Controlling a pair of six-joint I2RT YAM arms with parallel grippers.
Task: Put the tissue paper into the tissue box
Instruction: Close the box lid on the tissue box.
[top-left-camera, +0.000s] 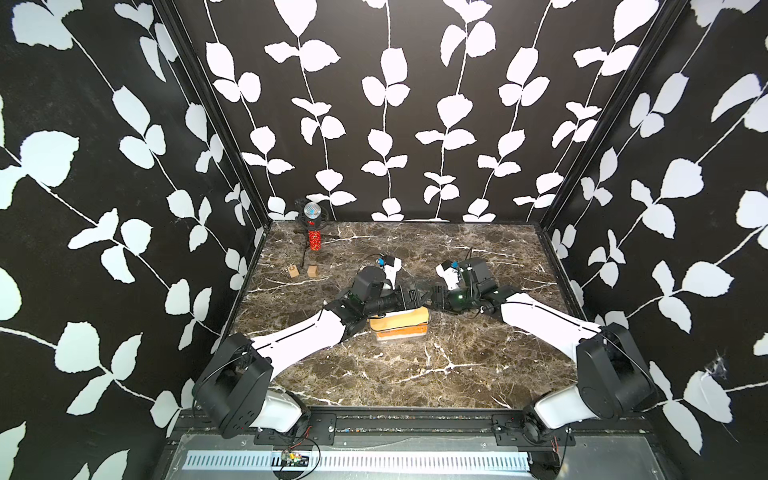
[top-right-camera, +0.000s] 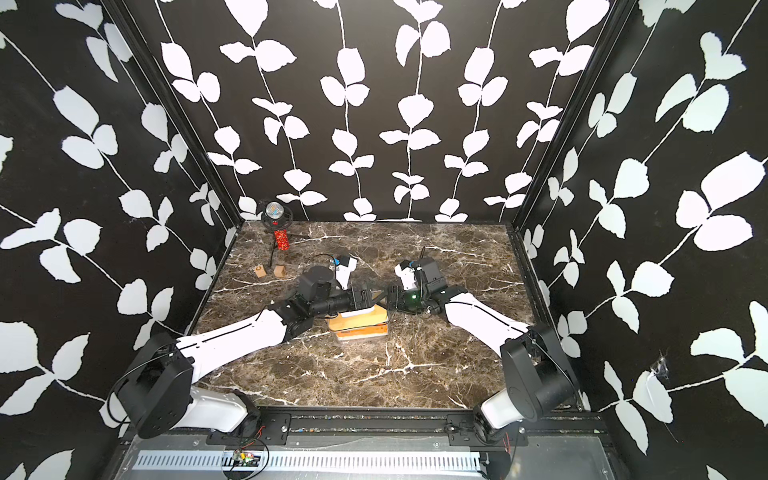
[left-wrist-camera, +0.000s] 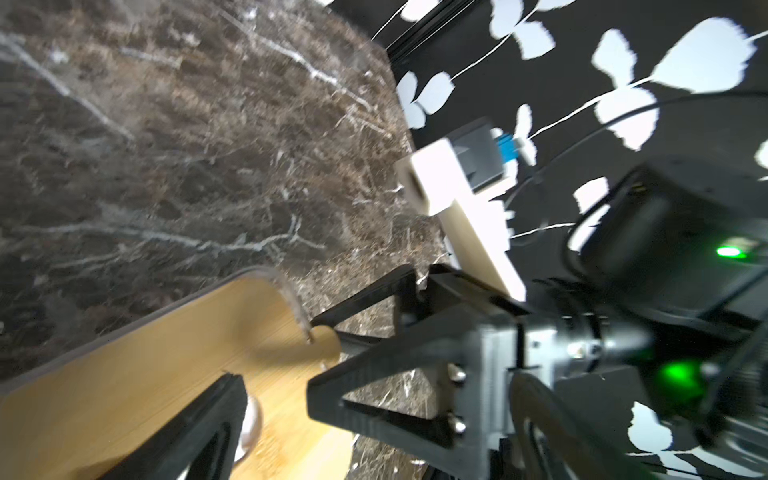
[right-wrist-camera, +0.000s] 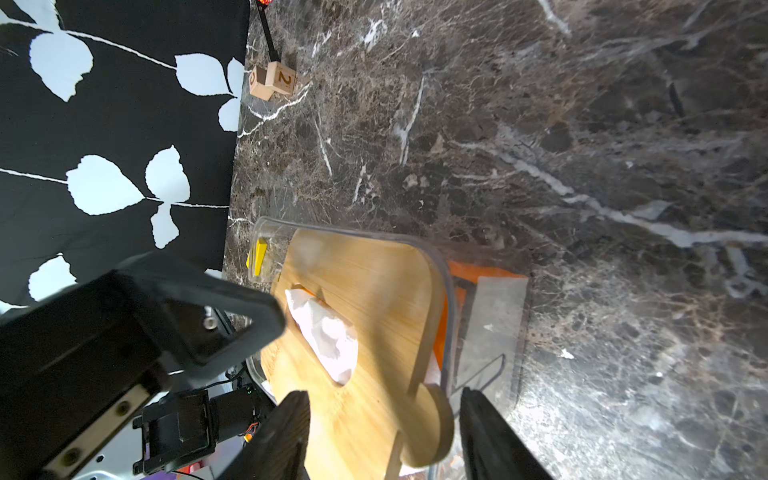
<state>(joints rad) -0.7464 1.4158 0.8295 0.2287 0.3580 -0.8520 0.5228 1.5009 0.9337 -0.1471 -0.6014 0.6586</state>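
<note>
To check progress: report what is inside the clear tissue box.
Orange tissue paper shows through the tissue box wall; its white sheet pokes up through the bamboo lid slot. The lid hides the rest.

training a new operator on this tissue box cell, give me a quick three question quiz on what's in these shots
1. True or false: the orange tissue pack lies on the marble table, outside the clear tissue box.
2. What pokes up through the slot of the bamboo lid? A) a white tissue sheet B) a pen C) a spoon
3. Which gripper's fingers stand either side of the lid's rounded tab?

Key
1. False: the pack shows through the box wall, inside it.
2. A
3. The right gripper, its jaws apart.
</note>
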